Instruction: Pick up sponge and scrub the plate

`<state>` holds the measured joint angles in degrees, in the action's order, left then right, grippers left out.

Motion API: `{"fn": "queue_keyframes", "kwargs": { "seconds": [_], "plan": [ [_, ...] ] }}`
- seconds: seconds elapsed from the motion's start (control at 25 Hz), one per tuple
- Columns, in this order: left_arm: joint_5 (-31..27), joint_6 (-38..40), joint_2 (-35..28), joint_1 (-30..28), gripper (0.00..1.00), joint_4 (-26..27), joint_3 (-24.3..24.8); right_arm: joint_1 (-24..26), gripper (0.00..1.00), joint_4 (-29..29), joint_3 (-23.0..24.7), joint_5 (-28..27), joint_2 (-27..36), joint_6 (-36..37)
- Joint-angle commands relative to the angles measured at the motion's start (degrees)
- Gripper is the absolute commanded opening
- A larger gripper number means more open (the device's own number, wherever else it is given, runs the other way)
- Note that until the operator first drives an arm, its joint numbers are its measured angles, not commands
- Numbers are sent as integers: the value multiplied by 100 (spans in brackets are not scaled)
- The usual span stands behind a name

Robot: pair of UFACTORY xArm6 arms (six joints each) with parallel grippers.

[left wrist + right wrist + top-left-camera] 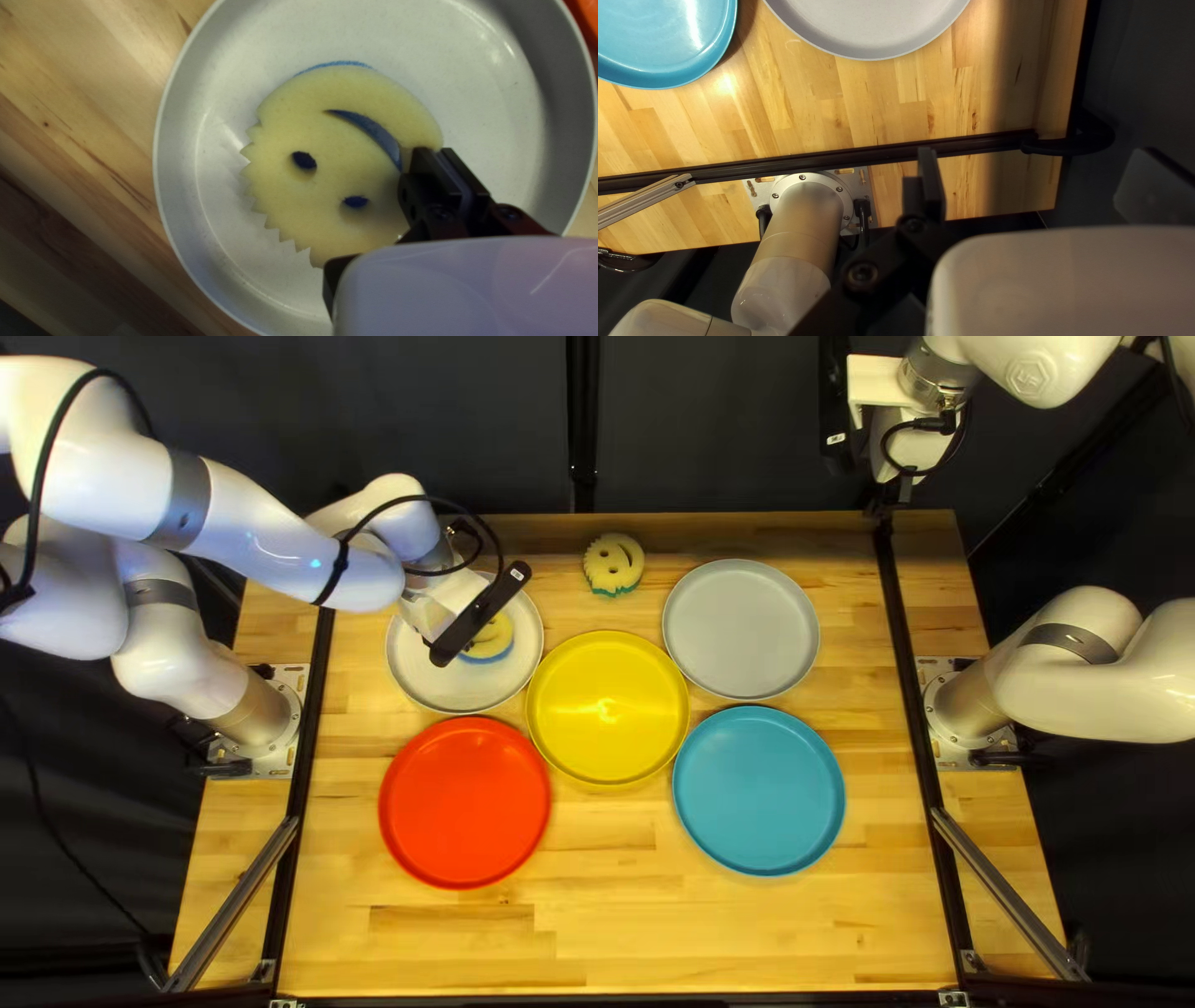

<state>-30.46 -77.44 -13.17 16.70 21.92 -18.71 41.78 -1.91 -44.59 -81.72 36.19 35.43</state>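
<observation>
Sponge (336, 149), yellow with a smiling face, sits at the left claw (440, 151), whose fingers (423, 163) are drawn nearly together and look to be pinching its near left edge beside the mouth. It lies face up, roughly mid-plate in the pale plate (218, 205) at the far left of the table, a blue strip showing beneath.

The step in hand, as I judge it, is scrubbing, with the work at an early stage. Keep the pinch firm, since only an edge seems held and soft foam could fold or slip free. Press down lightly so the underside lies flat, then make small overlapping circles, widening toward the rim. Slow down close to the raised wall; pushing hard there could slide the whole plate.

Room is tightest on the near side, where the red plate (464, 803) lies, and to the right, beside the yellow plate (606, 709). Farther right are the gray plate (741, 629) and, nearer, the blue plate (758, 790). A second sponge (614, 564) rests near the far edge; leave it alone. The right claw (1033, 162) is raised, spread wide and holding nothing; best parked.
</observation>
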Motion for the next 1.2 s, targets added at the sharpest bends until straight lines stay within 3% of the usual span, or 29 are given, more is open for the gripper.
{"fn": "queue_keyframes", "kwargs": {
  "seconds": [0.04, 0.2, 0.52, 0.92, 1.2],
  "plan": [
    [60, 241, -267, -300, 0, 16, 308, 0, 100, 0, 0, 0, 0, 0],
    [-128, 457, -634, -308, 0, -168, 475, 0, 100, 0, 0, 0, 0, 0],
    [-636, 326, -1316, 329, 0, -441, 768, 0, 100, 0, 0, 0, 0, 0],
    [-655, -397, -932, 1158, 0, -333, 633, 0, 100, 0, 0, 0, 0, 0],
    [-727, 106, -1410, 691, 0, -342, 938, 0, 100, 0, 0, 0, 0, 0]
  ]
}}
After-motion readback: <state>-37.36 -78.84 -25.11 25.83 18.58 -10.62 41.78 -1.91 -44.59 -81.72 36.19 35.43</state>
